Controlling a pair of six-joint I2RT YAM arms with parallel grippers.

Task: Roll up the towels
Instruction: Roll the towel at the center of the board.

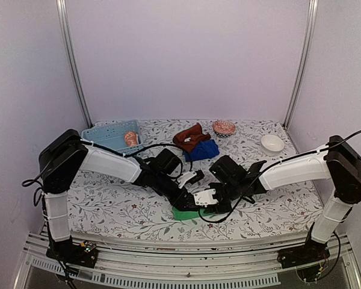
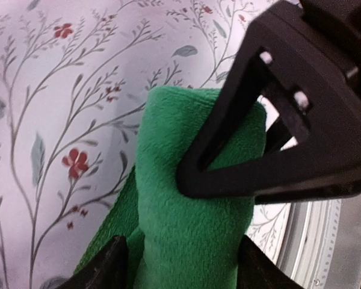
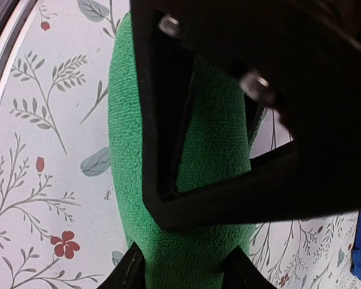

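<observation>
The green towel (image 1: 183,214) lies as a roll near the table's front edge, under both grippers. In the left wrist view the roll (image 2: 192,229) runs between the fingers of my left gripper (image 2: 183,271), which stand open on either side without squeezing it. My right gripper (image 3: 183,271) is closing on the same roll (image 3: 195,241). Each wrist view has the other gripper's black finger (image 2: 277,150) across the roll. A deep blue towel (image 1: 203,149) and a rust-brown one (image 1: 191,137) lie crumpled at the back. The orange patterned towel (image 1: 131,138) sits in the basket.
The light blue slotted basket (image 1: 108,136) stands at the back left. A patterned bowl (image 1: 224,127) and a small white bowl (image 1: 272,142) are at the back right. The table's metal front rim (image 2: 325,241) runs close beside the roll.
</observation>
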